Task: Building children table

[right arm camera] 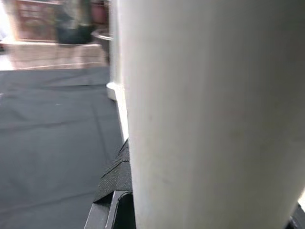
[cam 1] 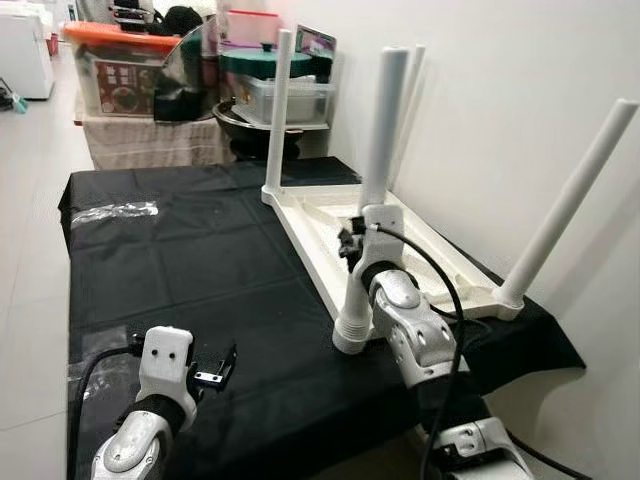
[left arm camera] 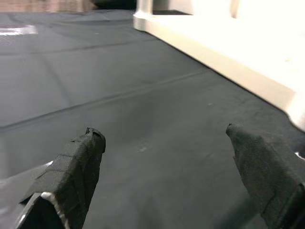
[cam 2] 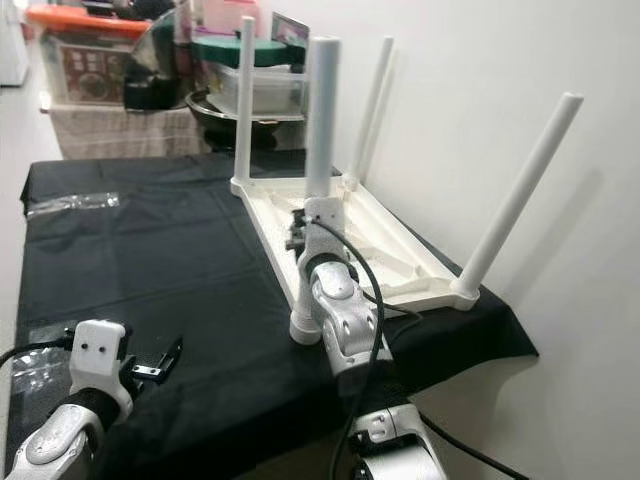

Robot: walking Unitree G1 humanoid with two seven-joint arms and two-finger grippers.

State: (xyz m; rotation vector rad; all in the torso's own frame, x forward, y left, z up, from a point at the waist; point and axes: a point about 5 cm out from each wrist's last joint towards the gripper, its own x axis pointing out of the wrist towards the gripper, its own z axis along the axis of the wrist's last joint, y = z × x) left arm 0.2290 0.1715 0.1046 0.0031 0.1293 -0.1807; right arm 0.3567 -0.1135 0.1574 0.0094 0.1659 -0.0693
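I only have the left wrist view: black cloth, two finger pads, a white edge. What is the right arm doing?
Observer: The right gripper is at the nearest leg of the upturned white table, wrist level with the leg's lower half.
Operator: Is it actually gripping?
Observer: In the right wrist view the leg stands between the fingers, with one black pad against its side. It looks shut on it.
Operator: How many legs are on?
Observer: Four stand up from the tabletop, one at each corner.
Operator: And my left gripper?
Observer: The left gripper is open above the black cloth, apart from the table.
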